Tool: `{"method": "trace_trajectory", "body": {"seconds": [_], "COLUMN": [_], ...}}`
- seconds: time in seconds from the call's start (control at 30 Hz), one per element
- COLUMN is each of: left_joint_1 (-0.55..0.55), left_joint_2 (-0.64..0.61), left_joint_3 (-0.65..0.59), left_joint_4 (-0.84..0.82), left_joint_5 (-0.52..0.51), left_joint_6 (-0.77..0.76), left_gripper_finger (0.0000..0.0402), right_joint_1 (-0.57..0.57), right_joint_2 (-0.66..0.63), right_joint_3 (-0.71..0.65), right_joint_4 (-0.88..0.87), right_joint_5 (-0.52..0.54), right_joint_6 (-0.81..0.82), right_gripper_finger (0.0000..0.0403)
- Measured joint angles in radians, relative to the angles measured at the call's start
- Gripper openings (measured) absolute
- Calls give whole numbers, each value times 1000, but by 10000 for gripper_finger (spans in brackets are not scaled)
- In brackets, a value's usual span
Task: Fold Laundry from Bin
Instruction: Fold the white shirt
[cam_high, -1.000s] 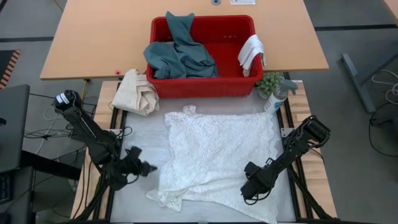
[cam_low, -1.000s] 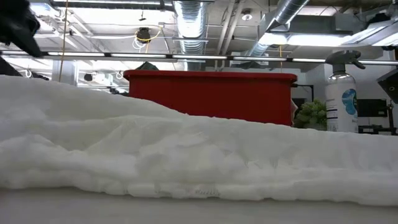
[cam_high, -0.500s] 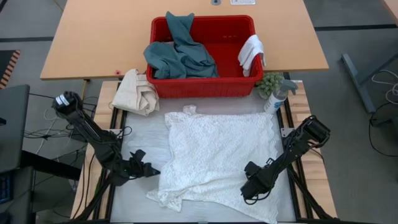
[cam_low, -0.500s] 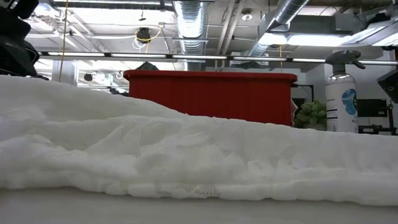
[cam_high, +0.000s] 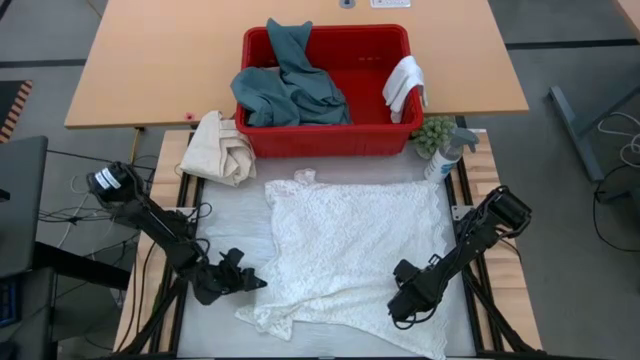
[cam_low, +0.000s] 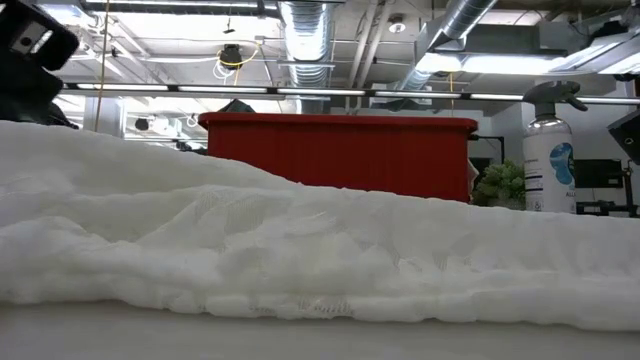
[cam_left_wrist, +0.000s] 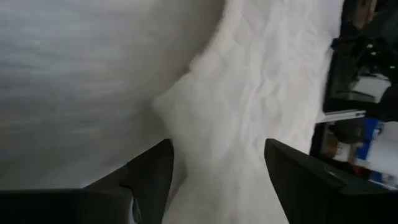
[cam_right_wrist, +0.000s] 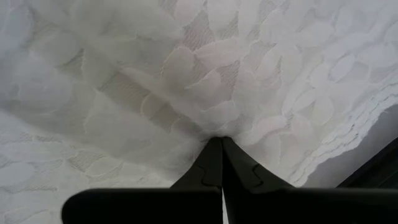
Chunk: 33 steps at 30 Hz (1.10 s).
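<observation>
From above, the left gripper (cam_high: 252, 283) sat at the left edge of the white lace garment (cam_high: 350, 255), fingers spread apart with the cloth's edge between them but nothing pinched. That garment lay spread flat on the grey work surface (cam_high: 225, 225), and in the low view it filled much of the lower half, with only a strip of the table showing and the right gripper out of view there. The cream bundled cloth (cam_high: 222, 146) sat off the red bin (cam_high: 325, 140)'s left corner. In the bin, a teal garment (cam_high: 290, 85) was piled left and a small white cloth (cam_high: 404, 85) hung on the right rim. The right gripper (cam_high: 397, 312) was clamped shut on the lace near its lower right; its wrist view showed the fabric bunched at the tips.
</observation>
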Motion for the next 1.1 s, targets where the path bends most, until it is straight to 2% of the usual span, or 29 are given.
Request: {"method": "trace_trajectory", "body": {"seconds": [0.1, 0.2, 0.4, 0.47, 0.73, 1.0, 1.1], "left_joint_1": [21, 33, 36, 36, 35, 34, 28], "left_joint_2": [74, 115, 81, 63, -62, -270, -354], "left_joint_3": [0, -1, 0, 0, 0, 0, 0], "left_joint_4": [137, 208, 167, 161, 103, -226, -346], "left_joint_5": [8, 38, 44, 43, 75, 194, 209], "left_joint_6": [42, 98, 80, 79, 79, 82, 76], "left_gripper_finger": [210, 165, 36, 11, 2, 0, 0], "right_joint_1": [0, 0, 0, 0, 0, 0, 1], "right_joint_2": [0, 0, 0, 0, 0, 0, 0], "right_joint_3": [0, 0, 0, 0, 0, 0, 0], "right_joint_4": [0, -1, -1, -1, -1, -1, 1], "right_joint_5": [1, 2, 3, 3, 4, 4, 7], "right_joint_6": [0, 0, 0, 0, 0, 0, 0], "right_gripper_finger": [21, 21, 21, 21, 21, 21, 21]}}
